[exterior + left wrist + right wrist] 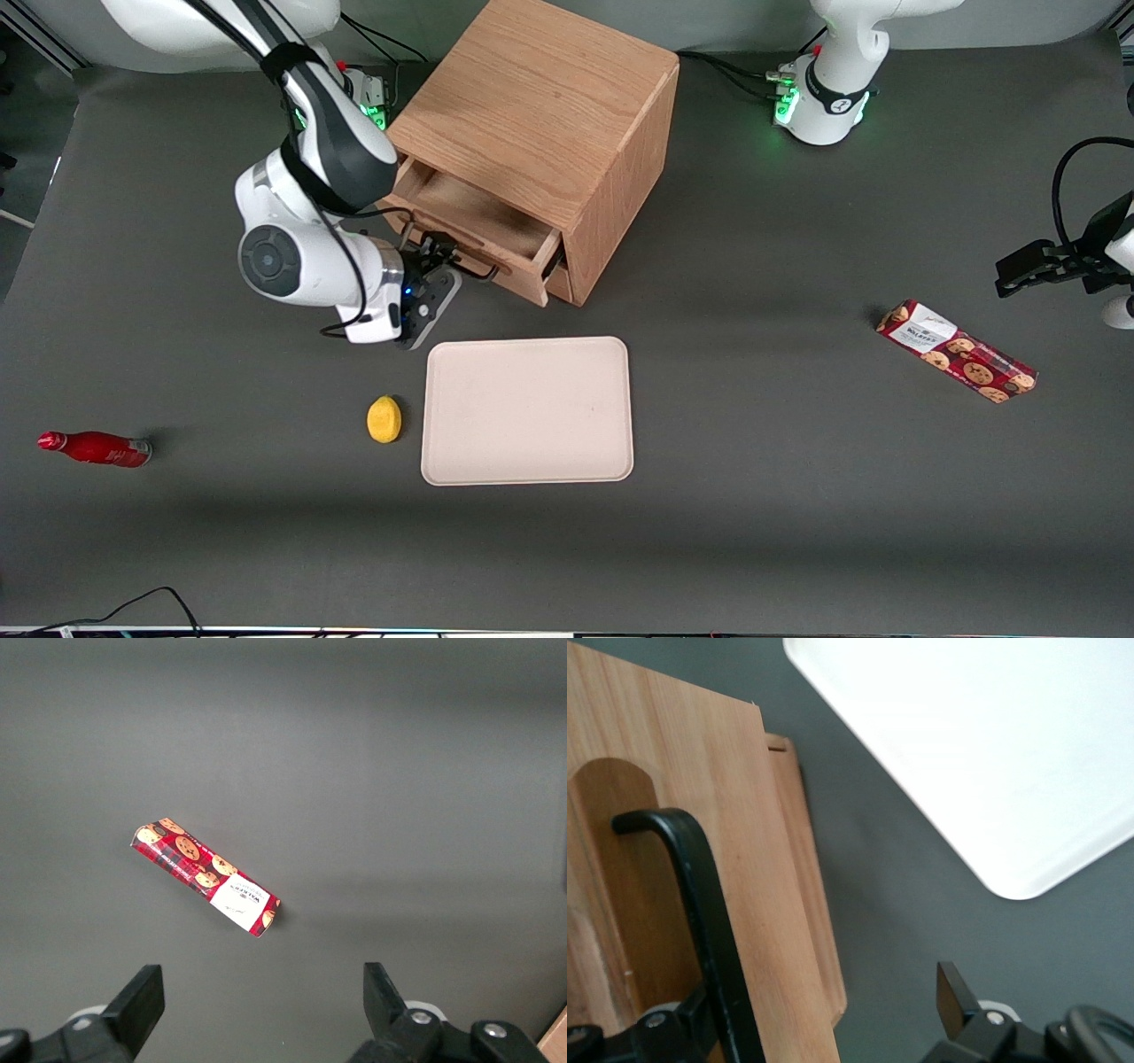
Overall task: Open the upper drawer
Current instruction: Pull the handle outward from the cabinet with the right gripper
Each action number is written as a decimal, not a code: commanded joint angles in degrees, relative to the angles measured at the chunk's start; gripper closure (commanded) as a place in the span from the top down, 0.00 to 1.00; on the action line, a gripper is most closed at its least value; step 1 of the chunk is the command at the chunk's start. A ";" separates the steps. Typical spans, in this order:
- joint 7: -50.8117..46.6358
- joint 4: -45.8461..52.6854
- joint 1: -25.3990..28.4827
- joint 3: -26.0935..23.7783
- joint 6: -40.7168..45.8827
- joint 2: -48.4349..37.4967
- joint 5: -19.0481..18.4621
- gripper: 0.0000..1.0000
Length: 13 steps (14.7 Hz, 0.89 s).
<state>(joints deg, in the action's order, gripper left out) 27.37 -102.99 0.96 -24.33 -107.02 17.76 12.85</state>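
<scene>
A red bottle (96, 448) lies on its side toward the working arm's end of the gray table (797, 496). The gripper (431, 266) sits at the front of the upper drawer (474, 223), its fingers spread wide with the black wire handle (700, 912) passing by one finger. The upper drawer is light oak, pulled partway out of the wooden cabinet (540, 115), its shallow tray bare inside. A yellow lemon (384, 418) lies just beside the cream tray (528, 410), which sits nearer the front camera than the cabinet. A red cookie packet (956, 351) lies toward the parked arm's end.

Only the right wrist view shows the handle's arched recess (602, 815) in the drawer front; the left wrist view shows the packet's white label (237, 896).
</scene>
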 commanded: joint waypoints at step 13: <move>9.45 20.18 0.18 9.91 4.63 11.24 -5.30 1.00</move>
<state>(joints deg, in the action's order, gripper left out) 34.85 -88.84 0.73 -15.76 -104.46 25.52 8.42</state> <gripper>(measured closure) 0.000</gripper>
